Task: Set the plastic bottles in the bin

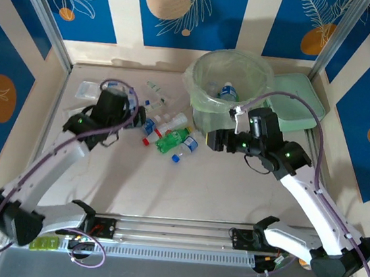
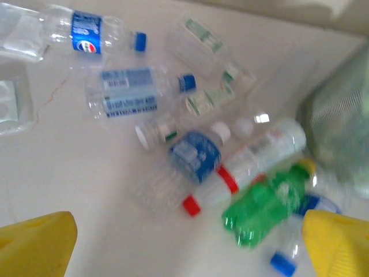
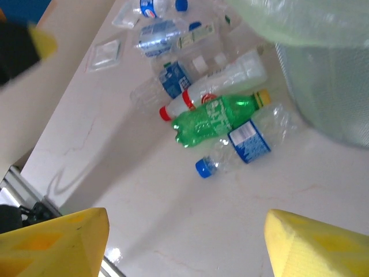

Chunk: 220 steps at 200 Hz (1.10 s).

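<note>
- Top external view: the round translucent pale-green bin (image 1: 199, 94), lined with a thin clear bag, stands at the far side of the pale table (image 1: 186, 191). A flat pale-green square lid (image 1: 297, 114) lies just beside it on the right. One clear bottle with a blue label (image 1: 227, 91) lies inside the bin.
- A heap of small crushed plastic bottles (image 1: 166, 126) lies on the table left of the bin, between the two arms. A green crushed bottle (image 1: 171, 140) is at its near edge.
- The left gripper (image 1: 139, 117) is at the heap's left side. The right gripper (image 1: 212, 140) is at its right side, just in front of the bin.
- Left wrist view, somewhat blurred: the left gripper (image 2: 187, 242) has its yellow fingers (image 2: 40, 245) spread wide, with nothing held between them.
- Past the fingers the green crushed bottle (image 2: 265, 208) touches a white bottle with a red cap (image 2: 253, 158). Farther off lies a clear bottle with a blue cap (image 2: 86, 32). The bin (image 2: 340, 133) rises at the right edge.
- Right wrist view: the right gripper (image 3: 187, 231) is empty, its jaws well apart over bare table.
- Beyond it the green crushed bottle (image 3: 216, 115) lies between the white bottle with a red cap (image 3: 225, 81) and a clear bottle with a blue label and blue cap (image 3: 242, 144).
- The bin (image 3: 328, 75) stands just beside them on the right. A flat clear packet (image 3: 106, 53) lies well apart on the left.
</note>
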Tool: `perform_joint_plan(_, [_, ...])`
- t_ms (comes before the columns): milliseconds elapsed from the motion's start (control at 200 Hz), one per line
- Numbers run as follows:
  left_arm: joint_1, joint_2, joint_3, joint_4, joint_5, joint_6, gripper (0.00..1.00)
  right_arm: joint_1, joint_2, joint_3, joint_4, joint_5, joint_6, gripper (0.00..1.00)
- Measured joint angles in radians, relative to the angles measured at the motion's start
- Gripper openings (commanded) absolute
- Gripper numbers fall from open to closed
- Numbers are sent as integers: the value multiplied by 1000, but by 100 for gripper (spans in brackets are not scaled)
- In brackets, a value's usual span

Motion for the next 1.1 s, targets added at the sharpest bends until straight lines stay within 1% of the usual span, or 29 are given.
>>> perform_joint_plan(90, [82,150,137,-45,6,-114,99,4,-20,-39,29,-20,20,72])
perform_joint_plan(200, [177,329,298,-111,2,-283,99,6,-36,-70,57,-41,40,72])
perform_joint_plan(345, [293,514,473,-184,34,-501,99,12,-38,-87,86,-53,48,72])
perform_joint_plan(520, [397,716,653,-204,90,-688,99,13,-38,-111,121,-61,55,72])
perform_joint_plan(640, [437,841,728,-177,142,-766,99,14,-33,-129,146,-64,66,72])
perform_joint_plan(740, [454,952,810,-161,175,-800,99,15,-8,-130,162,-64,73,72])
perform_joint_plan(905, [464,1135,1014,-179,214,-837,99,16,52,-130,175,-64,84,72])
perform_joint_plan(985, [464,1192,1087,-190,218,-845,99,18,72,-130,181,-63,88,72])
perform_joint_plan(1100, [465,1225,1117,-192,219,-851,99,19,89,-130,190,-63,93,72])
